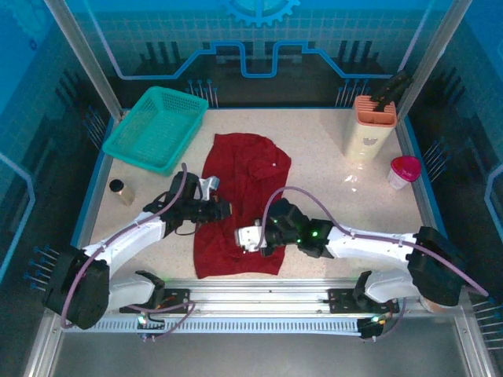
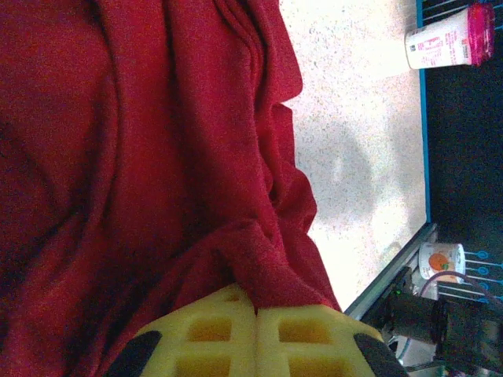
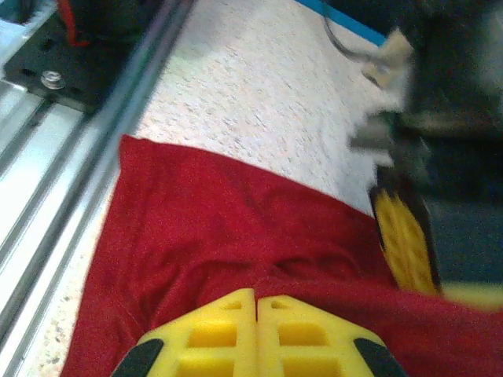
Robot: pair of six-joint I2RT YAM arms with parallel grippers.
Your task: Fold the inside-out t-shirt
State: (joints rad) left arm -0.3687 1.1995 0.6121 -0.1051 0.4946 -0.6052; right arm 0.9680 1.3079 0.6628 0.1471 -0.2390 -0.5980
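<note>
Left gripper (image 1: 220, 209): at the left edge of the shirt, about mid-length. In the left wrist view its yellow pads (image 2: 212, 330) are pressed together and a ridge of red cloth runs into the seam between them. It reads as clenched on a fold of the shirt.

Right gripper (image 1: 245, 236): over the lower half of the shirt, close to the left one. In the right wrist view the pads (image 3: 302, 330) are likewise closed, with cloth puckered at their tips. I judge it is holding no fabric.

Table (image 1: 330, 204): speckled, pale.

The inside-out t-shirt (image 1: 244, 181): dark red, lying lengthwise mid-table. The far end is rumpled, the near hem is flat by the rail. A white speck sits on the upper part, too small to identify.

Teal basket (image 1: 134, 157): far left, apart from the shirt.

Orange holder (image 1: 369, 129) and pink-lidded cup (image 1: 403, 171): far right, well apart.

Small dark cylinder (image 1: 120, 191): left of the left arm.

Step in hand, as I judge it: the left pinch is set, and the right one comes next, before the lift-and-carry of a fold.

To do it well:
- Once both pinches are set, raise both grippers together and level, so the cloth between them stays taut.
- Lift only enough to clear the layer below.
- Carry the edge across in one arc and lay it square to the opposite edge.
- Mind the wrists, which are close together.
- Release only once the cloth is flat.
</note>
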